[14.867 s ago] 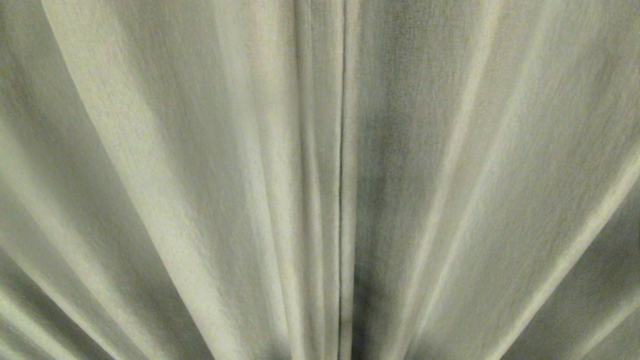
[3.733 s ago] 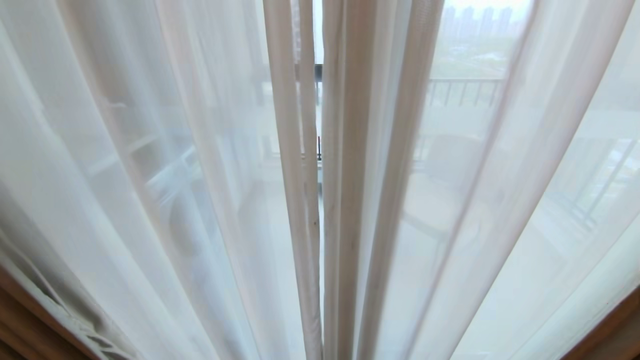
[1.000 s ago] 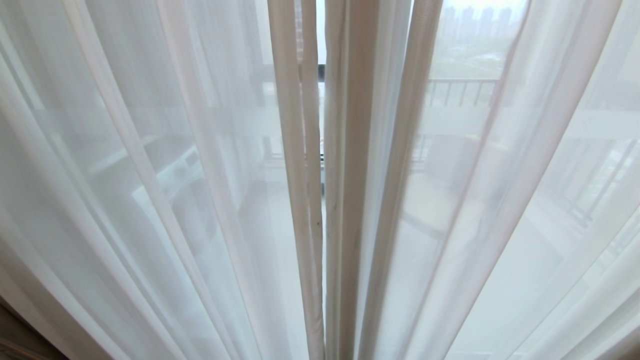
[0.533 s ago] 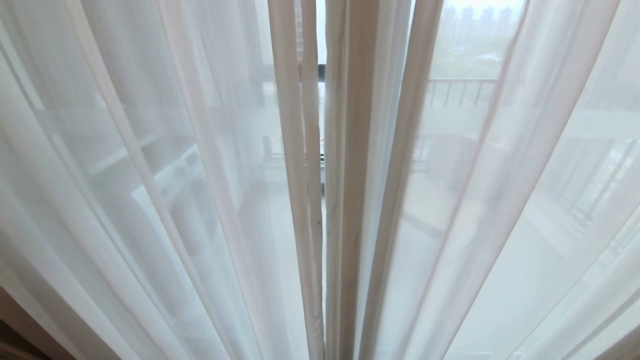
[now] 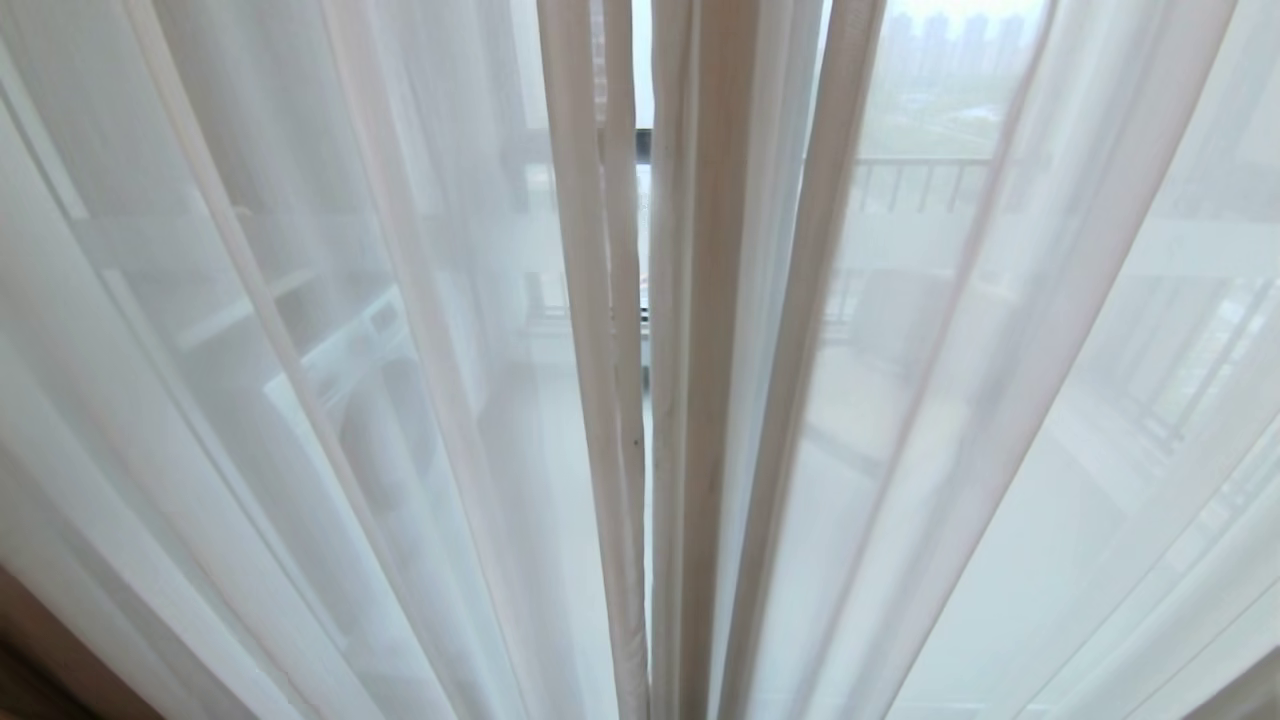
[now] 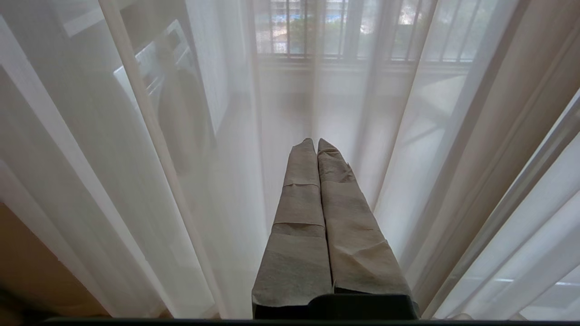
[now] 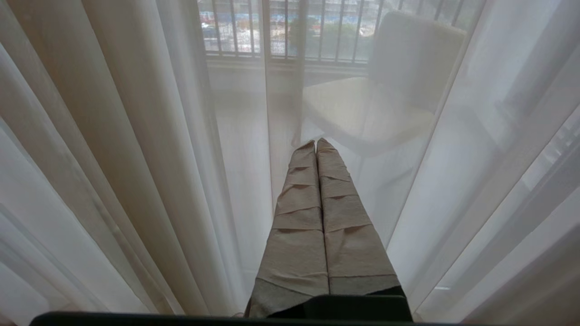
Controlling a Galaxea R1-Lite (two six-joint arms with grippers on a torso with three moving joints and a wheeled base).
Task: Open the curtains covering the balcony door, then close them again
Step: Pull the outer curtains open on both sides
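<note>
- The sheer curtains (image 5: 300, 330) hang drawn across the whole head view, their two hemmed edges (image 5: 620, 400) meeting at centre with a thin slit between
- Through them, dimly: balcony railing (image 5: 920, 180); a pale chair (image 7: 389, 90)
- Left gripper (image 6: 316, 145) is just before the sheer, its wrapped fingers clenched together on nothing; right gripper (image 7: 316, 145) likewise clenched and empty

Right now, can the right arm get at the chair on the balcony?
Probably not. The right gripper is shut, and the sheer curtain hangs between it and the chair, which shows only through the fabric.
</note>
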